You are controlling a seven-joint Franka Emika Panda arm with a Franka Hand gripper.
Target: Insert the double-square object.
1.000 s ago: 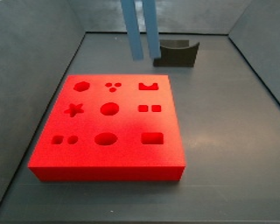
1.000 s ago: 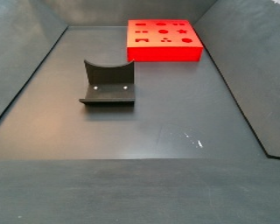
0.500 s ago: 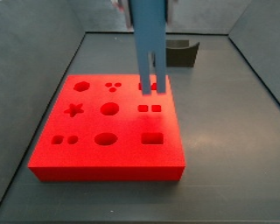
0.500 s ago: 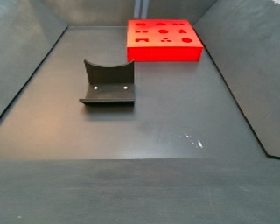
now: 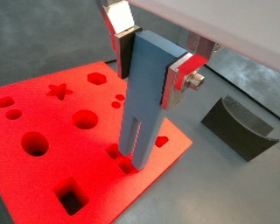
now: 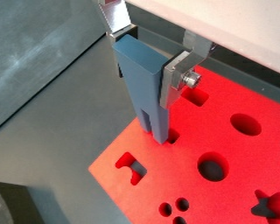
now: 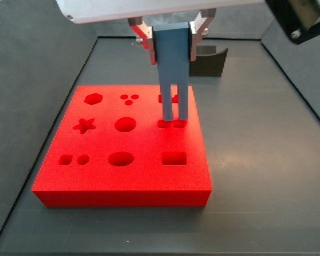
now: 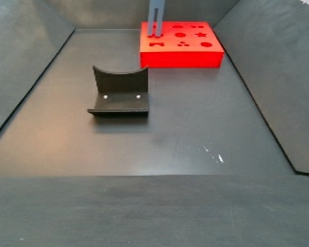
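My gripper point(image 7: 172, 30) is shut on a tall blue piece point(image 7: 172, 75) whose lower end splits into two square prongs: the double-square object. It stands upright over the red block point(image 7: 69, 185), with its prong tips at the double-square hole point(image 7: 172, 123) near the block's right edge; how deep they sit I cannot tell. Both wrist views show the silver fingers point(image 5: 180, 74) point(image 6: 175, 74) clamped on the piece's upper end point(image 5: 146, 96) point(image 6: 146, 87). In a side view the piece point(image 8: 154, 19) rises above the far red block point(image 8: 183, 58).
The red block also has a star hole, round holes, a rectangle hole point(image 7: 174, 157) and a square-and-circle pair point(image 7: 73, 159). The dark fixture stands behind the block point(image 7: 210, 62), in mid-floor in a side view point(image 8: 119, 92). Grey walls enclose the floor.
The blue piece has moved from the back over the block and come down, its prongs now at the double-square hole. The gripper has dropped into view.
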